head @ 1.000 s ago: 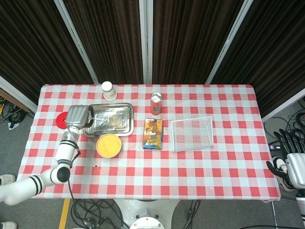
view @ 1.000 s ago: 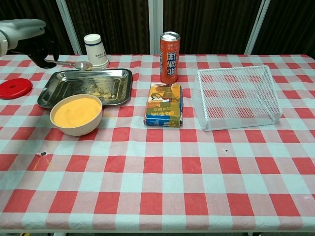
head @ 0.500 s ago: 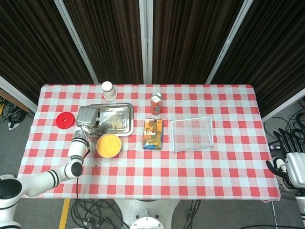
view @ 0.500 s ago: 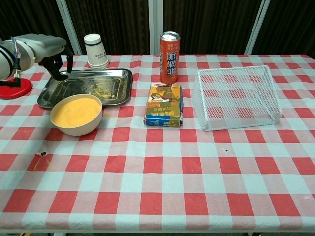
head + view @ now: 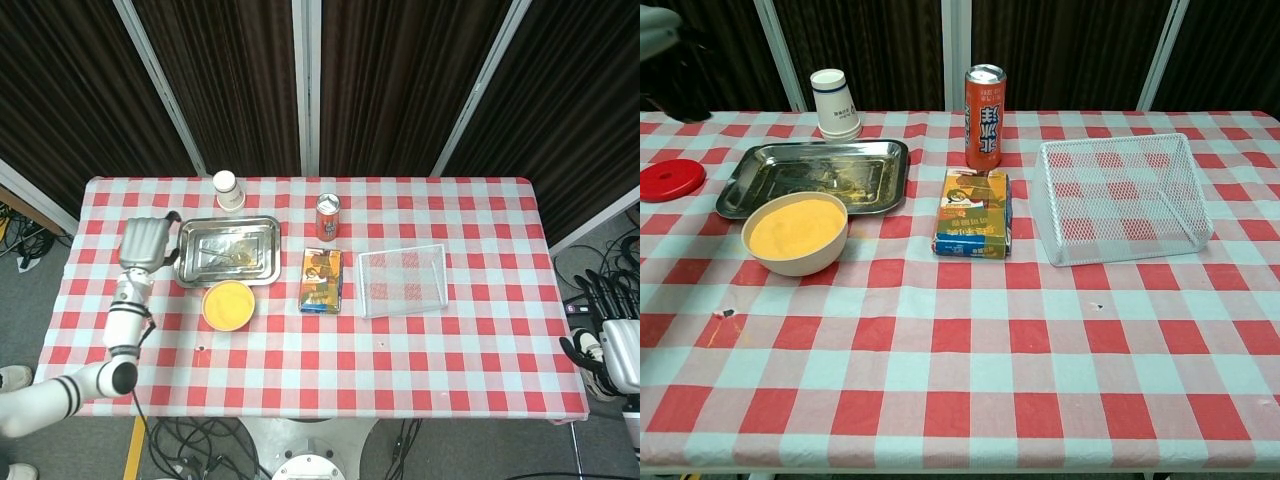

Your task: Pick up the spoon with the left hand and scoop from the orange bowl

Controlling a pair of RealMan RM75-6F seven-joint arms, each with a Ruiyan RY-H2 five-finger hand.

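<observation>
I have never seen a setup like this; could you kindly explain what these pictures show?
This is a two-armed robot with human-like hands at a red-checked table. One camera looks down from its head, the other looks forward from its chest. On the table are a steel tray, a cream bowl of orange powder, a white paper cup, an orange drink can, a small printed box, a white wire-mesh basket and a red round lid. The left hand hovers left of the tray; its fingers are spread apart, and no spoon shows. The right hand waits off the table, holding nothing.
</observation>
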